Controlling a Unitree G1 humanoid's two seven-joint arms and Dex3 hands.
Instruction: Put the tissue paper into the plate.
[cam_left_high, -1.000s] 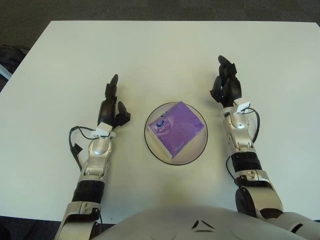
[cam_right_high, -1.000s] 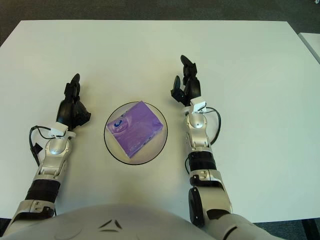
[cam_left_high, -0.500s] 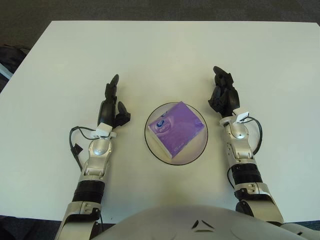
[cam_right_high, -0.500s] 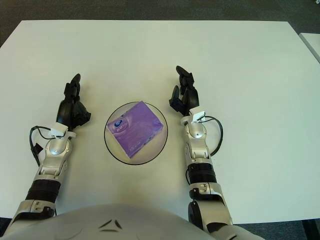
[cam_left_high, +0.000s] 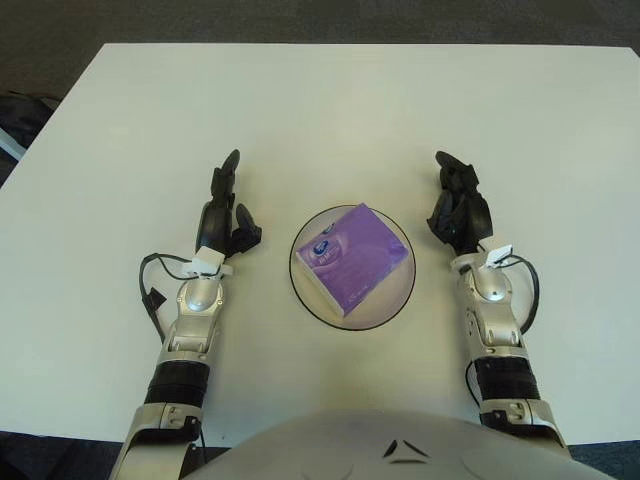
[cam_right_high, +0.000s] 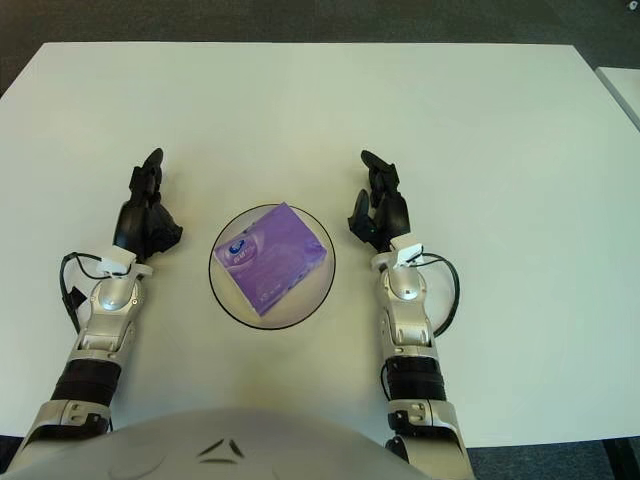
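Note:
A purple tissue packet (cam_left_high: 352, 255) lies inside the white plate with a dark rim (cam_left_high: 400, 294) at the table's middle. My right hand (cam_left_high: 457, 206) shows just right of the plate, fingers extended and holding nothing. To the left of the plate is my left hand (cam_left_high: 226, 208), fingers relaxed and empty, a short gap away from the rim.
The white table (cam_left_high: 330, 110) stretches wide behind the plate. Its far edge meets dark floor (cam_left_high: 300, 20). A dark object (cam_left_high: 18, 115) sits off the table's left edge. Cables loop at both wrists.
My right hand has drawn back toward me and slightly right, away from the plate. The left hand, packet and plate stayed put.

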